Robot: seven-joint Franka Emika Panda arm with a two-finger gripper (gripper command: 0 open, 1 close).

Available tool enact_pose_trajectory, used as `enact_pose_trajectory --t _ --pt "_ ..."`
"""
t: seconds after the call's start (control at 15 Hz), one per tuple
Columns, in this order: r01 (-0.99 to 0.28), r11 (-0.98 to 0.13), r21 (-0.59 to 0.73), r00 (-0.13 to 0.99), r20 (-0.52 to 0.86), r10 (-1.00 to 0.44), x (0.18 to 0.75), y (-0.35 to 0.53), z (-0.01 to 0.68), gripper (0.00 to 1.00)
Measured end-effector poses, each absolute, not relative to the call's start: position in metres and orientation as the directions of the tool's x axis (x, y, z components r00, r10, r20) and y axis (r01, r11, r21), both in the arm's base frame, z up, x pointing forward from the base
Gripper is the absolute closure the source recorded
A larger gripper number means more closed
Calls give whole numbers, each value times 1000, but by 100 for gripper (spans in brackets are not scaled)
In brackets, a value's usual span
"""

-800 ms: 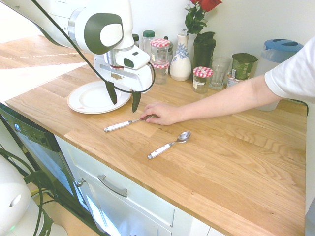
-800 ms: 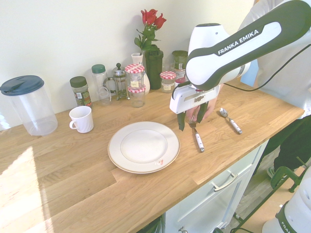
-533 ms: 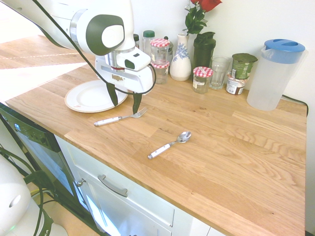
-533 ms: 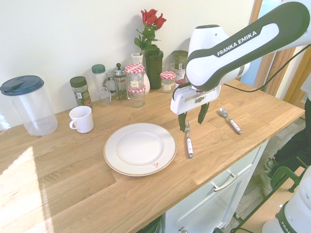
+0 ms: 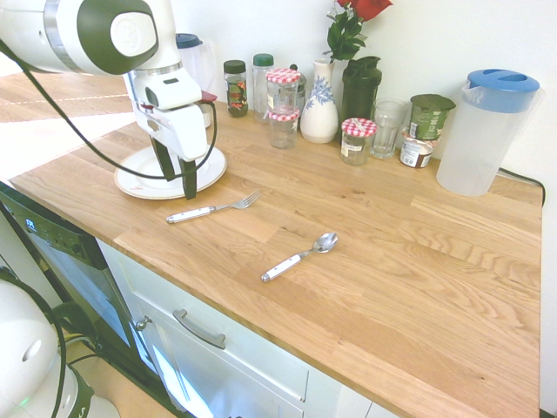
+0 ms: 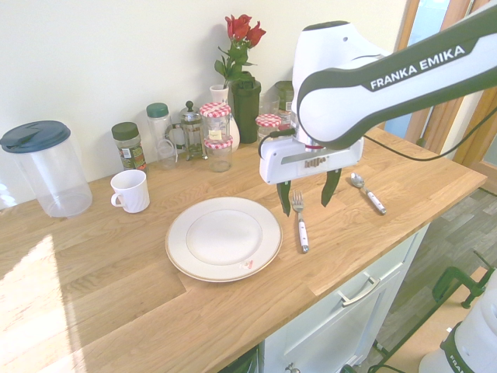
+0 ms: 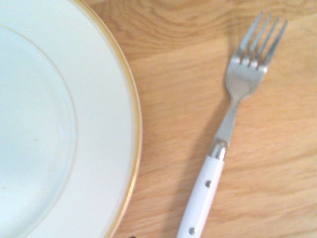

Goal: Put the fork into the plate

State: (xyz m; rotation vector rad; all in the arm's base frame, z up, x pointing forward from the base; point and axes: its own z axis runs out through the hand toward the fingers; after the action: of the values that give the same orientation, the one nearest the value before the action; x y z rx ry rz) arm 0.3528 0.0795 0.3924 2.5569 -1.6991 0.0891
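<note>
With its fingers spread and nothing between them, the gripper points down above the counter. Fork lies flat just beside the plate, not touching; white handle, silver tines. Spoon on fork's other side. White mug near plate, jars behind.

The arm is glossy white with rounded, bulging joints and dark green-black panels; capital letters along one link spell FRANKA EMIKA. A silvery ring bands it near a joint. The tool has a boxy white body with small dark print, a thin red stripe above, and two dark, tapering fingers.
</note>
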Motion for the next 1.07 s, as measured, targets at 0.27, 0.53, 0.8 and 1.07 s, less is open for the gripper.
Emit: enact_pose_trajectory --t 0.27,0.53,0.8,1.07 --pt "-970 -241 22 242 115 -963 341 83 374 0" --pt "-992 -119 -49 113 101 -988 350 80 377 0" --pt "-997 -56 -48 52 73 -996 362 73 355 0" --pt "-998 -9 -56 7 43 -999 375 56 336 0"
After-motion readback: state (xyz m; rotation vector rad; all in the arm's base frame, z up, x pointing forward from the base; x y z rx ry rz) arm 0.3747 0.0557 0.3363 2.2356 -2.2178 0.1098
